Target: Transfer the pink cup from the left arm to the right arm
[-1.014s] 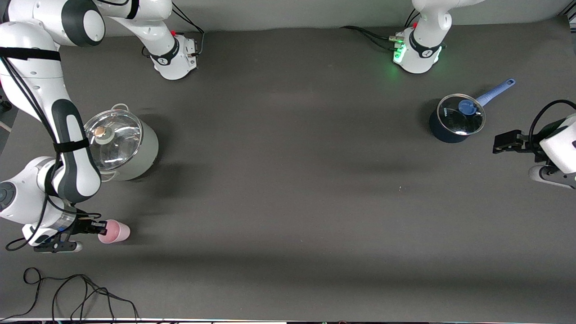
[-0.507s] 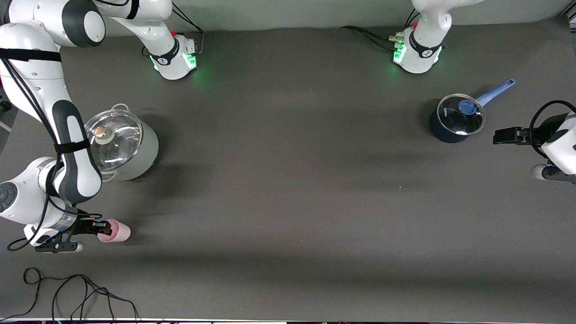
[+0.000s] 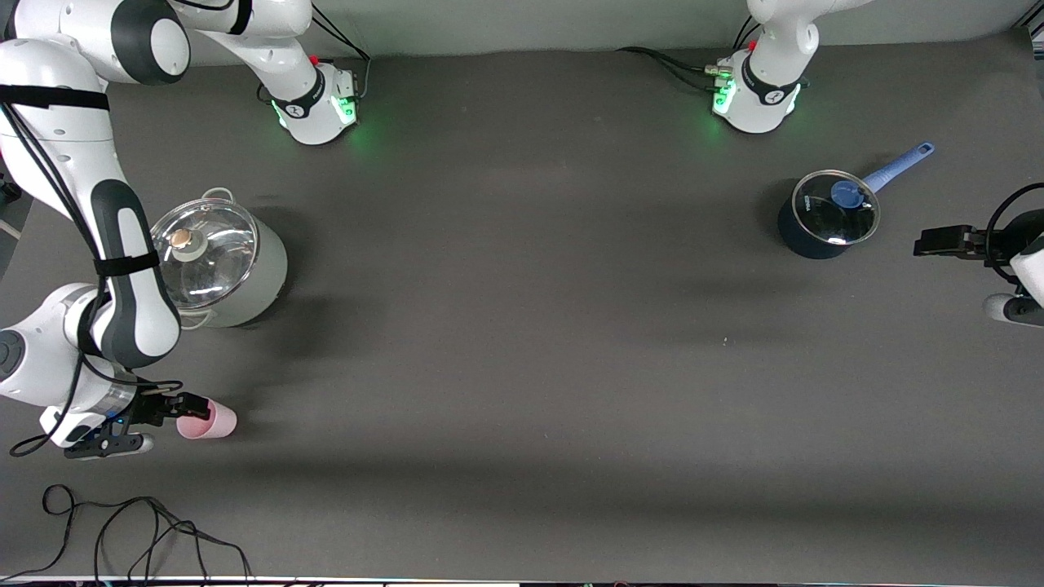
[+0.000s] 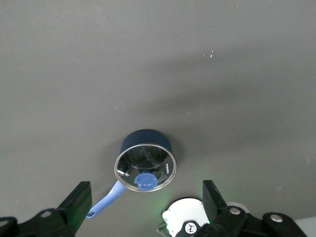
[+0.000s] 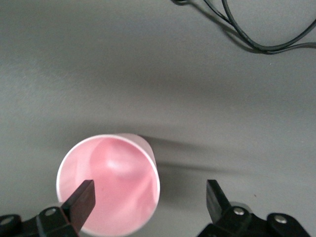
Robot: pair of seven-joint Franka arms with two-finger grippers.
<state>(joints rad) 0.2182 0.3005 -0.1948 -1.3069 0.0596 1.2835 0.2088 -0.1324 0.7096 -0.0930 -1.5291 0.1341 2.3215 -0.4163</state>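
Colours on a dark grey table (image 3: 522, 342).
The cup (image 3: 209, 419) is showing light pink, unmarked, a deeper pink inside. The large pot (image 3: 236, 277) is showing pale grey-green under a clear lid (image 3: 204, 253) with a tan knob (image 3: 181, 238). The small pot (image 3: 816, 232) is showing navy, its handle (image 3: 897, 165) and lid knob (image 3: 847, 194) lighter blue. The arms are showing white with black bands; both bases (image 3: 314, 110) are glowing green. The cable (image 3: 139, 530) is showing black.

The right end effector (image 3: 181, 404) has apparently released the pink cup (image 3: 208, 421); the left end effector (image 3: 938, 242) retreated.
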